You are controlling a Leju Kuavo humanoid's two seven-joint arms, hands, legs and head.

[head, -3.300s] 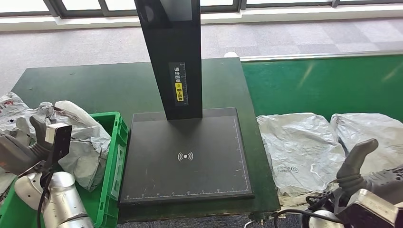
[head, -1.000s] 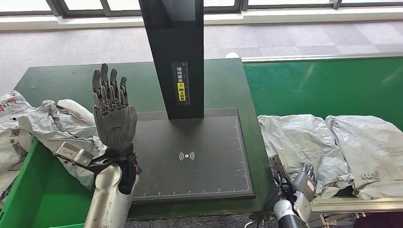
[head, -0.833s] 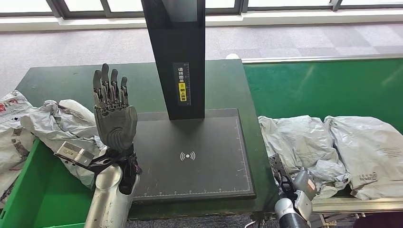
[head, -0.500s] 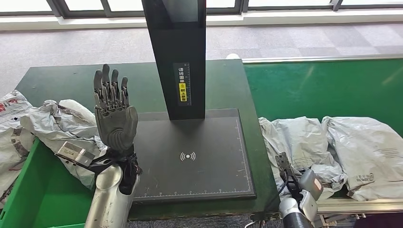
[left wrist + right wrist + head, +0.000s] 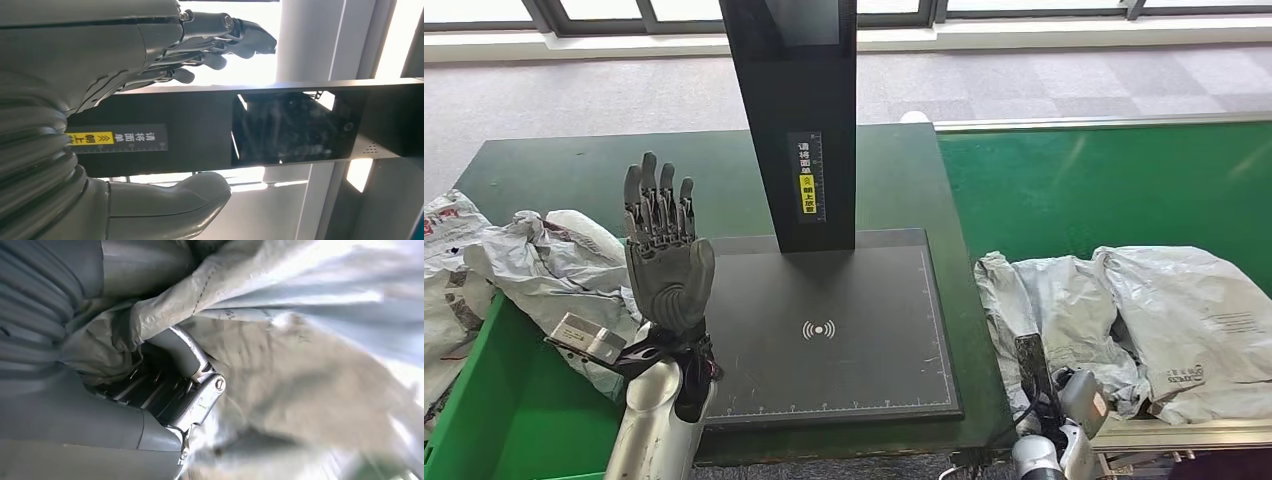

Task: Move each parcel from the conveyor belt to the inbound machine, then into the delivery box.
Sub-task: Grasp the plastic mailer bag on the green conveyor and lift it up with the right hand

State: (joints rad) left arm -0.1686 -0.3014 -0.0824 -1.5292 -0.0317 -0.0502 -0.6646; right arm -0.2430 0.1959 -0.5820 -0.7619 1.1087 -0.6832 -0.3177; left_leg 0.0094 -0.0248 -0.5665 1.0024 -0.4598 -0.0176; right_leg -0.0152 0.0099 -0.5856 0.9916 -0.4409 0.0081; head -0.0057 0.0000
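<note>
gripping parcel (image 5: 1064,310) in right hand (image 5: 165,390)

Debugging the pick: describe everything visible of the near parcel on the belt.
The near parcel is a crumpled grey plastic mailer, soft and wrinkled, lying flat on the green belt beside the scanner's table. Its right side meets a second grey mailer. The right hand grips a fold at its near edge.

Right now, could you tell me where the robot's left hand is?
In the head view, the left hand is raised upright with fingers apart at the scanner plate's left edge, beside the green box.
</note>
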